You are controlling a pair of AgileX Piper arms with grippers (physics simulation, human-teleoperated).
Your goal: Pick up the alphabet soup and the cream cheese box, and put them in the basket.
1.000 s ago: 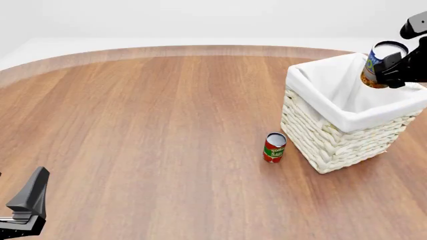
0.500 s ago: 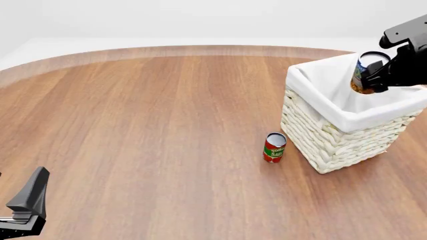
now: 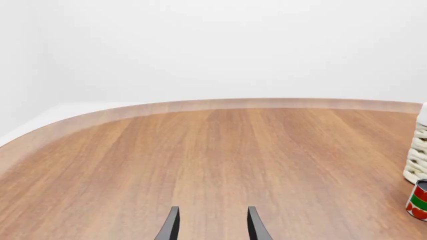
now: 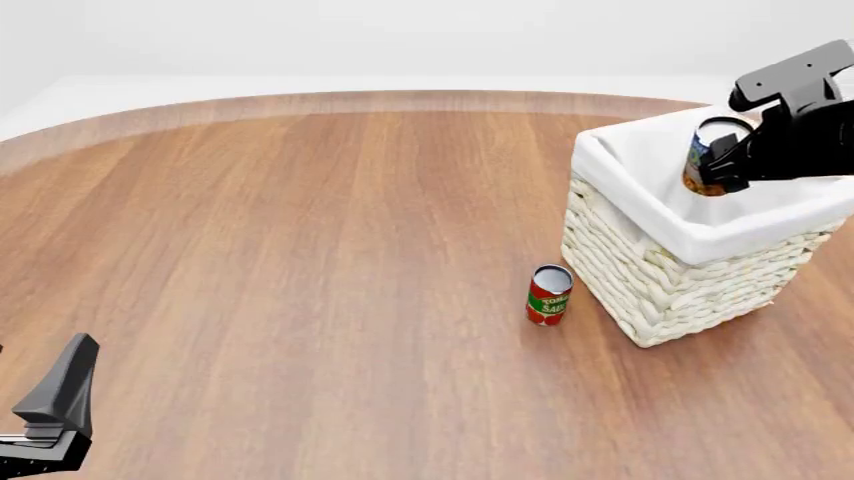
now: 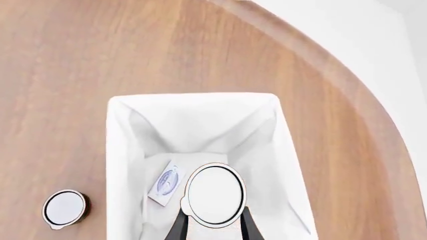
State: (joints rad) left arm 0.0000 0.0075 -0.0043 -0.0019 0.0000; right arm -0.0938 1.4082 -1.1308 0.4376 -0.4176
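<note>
The alphabet soup (image 4: pixel 706 158), a blue and yellow can with a pale top, hangs tilted just over the open basket (image 4: pixel 667 285), and my right gripper (image 4: pixel 742 160) is shut on it. From the right wrist, the can's round top (image 5: pixel 214 195) sits between the two fingers (image 5: pixel 177 229), above the white lining (image 5: pixel 123 165). The cream cheese box (image 5: pixel 167 182) lies flat on the basket floor beside it. My left gripper (image 4: pixel 54 412) rests low at the near left, far from everything. Its fingers (image 3: pixel 171 228) stand apart with nothing between them.
A slim red and green tomato sauce can (image 4: pixel 549 294) stands on the wooden table just left of the basket's near corner. It also shows in both wrist views as a can (image 3: pixel 419 201) (image 5: pixel 65 208). The table's curved far edge (image 4: pixel 400 100) runs behind.
My right gripper has carried the soup can leftward and a little downward, from the basket's far right rim to over its opening. The left arm has not moved.
</note>
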